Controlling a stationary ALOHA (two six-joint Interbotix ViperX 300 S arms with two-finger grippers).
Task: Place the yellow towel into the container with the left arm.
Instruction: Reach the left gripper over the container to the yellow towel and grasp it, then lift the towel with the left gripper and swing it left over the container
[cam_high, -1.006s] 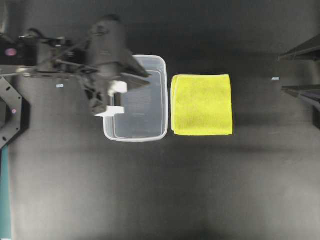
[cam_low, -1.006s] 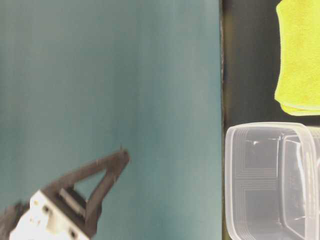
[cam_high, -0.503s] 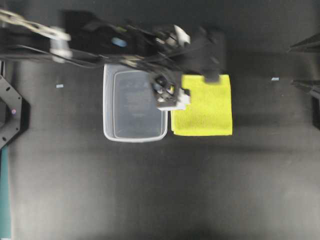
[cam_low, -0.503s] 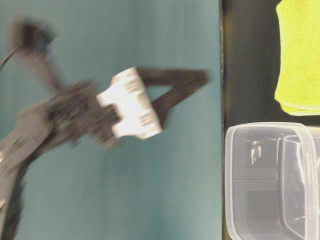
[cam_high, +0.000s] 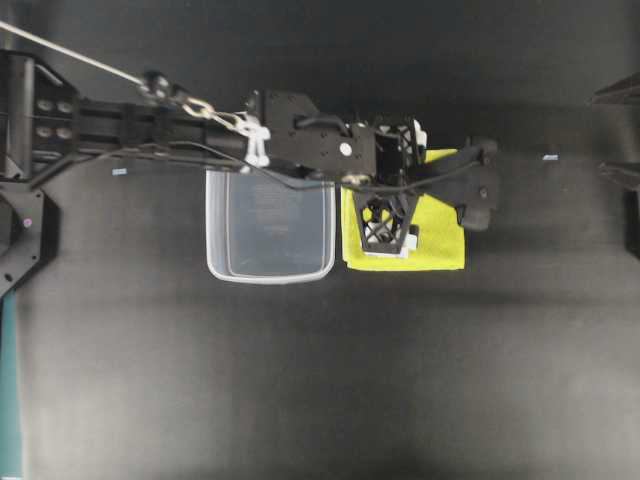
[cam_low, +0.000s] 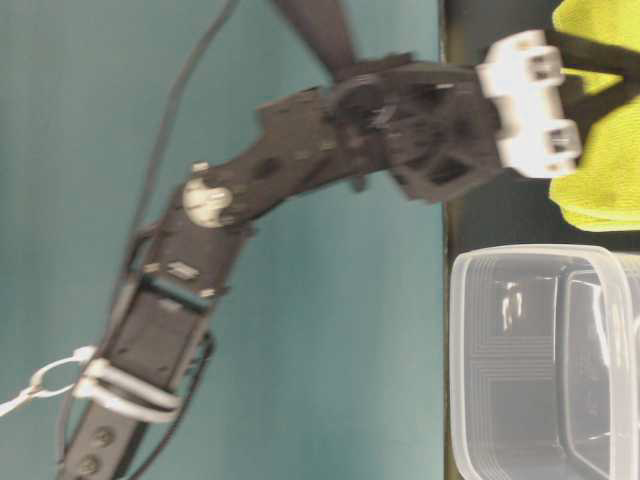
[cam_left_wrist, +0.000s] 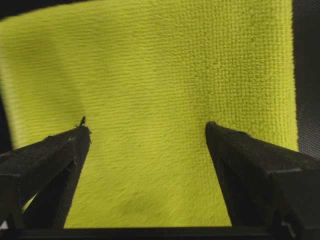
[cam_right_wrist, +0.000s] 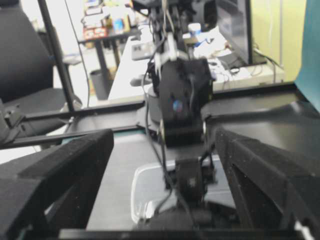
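Note:
The yellow towel lies folded flat on the black table just right of the container, a clear, empty tub. My left gripper hangs over the towel's middle, reached across the tub's far rim. In the left wrist view the towel fills the frame and the left gripper is open, with nothing between its black fingers. The table-level view shows the towel, the tub and the gripper's white fittings. My right gripper is open and empty, far to the right.
The right arm's dark fingers show at the right edge of the overhead view. A teal wall stands behind the table. The left arm's body stretches from the left edge over the tub's far side.
The left arm has swung right, from above the tub to above the towel. The towel and tub have not moved.

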